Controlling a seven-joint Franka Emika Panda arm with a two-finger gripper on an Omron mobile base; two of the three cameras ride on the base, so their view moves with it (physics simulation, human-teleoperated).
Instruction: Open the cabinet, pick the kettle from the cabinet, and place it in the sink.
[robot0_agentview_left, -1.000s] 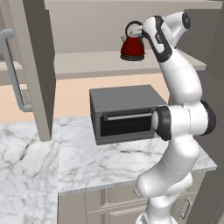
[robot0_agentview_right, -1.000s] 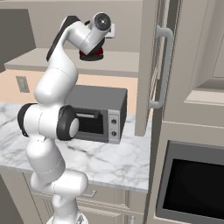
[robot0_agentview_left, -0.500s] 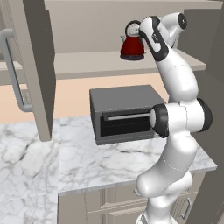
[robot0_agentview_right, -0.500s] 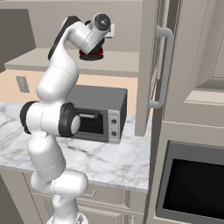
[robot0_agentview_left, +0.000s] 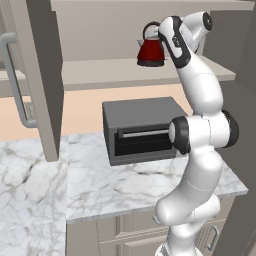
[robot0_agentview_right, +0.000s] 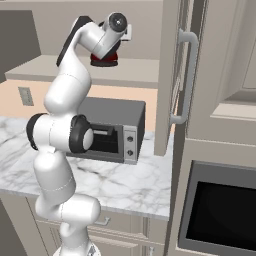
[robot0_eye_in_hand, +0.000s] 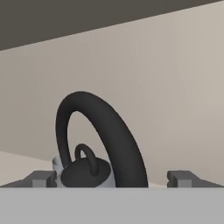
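You've got the cabinet (robot0_agentview_left: 37, 90) doors swung open already, so you're on the grab. The kettle (robot0_agentview_left: 151, 49) sits upright on the beige shelf (robot0_agentview_left: 100, 72), right above the grey toaster oven (robot0_agentview_left: 140, 129) on the counter.

The gripper (robot0_eye_in_hand: 111, 178) is spread as wide as it goes and isn't holding anything. In the hand view the 2 fingertips (robot0_eye_in_hand: 41, 178) flank the kettle's black loop handle (robot0_eye_in_hand: 103, 140), which arcs up between them, a bit closer to the left tip than the right. The black lid with its little knob sits just behind and below.

I'd nudge sideways to centre that loop, ease in a little further so the pads get proper bite, then close. If you clamp off-centre, I reckon the kettle will twist or tip. Lift straight up before pulling out, so the base clears the shelf edge.
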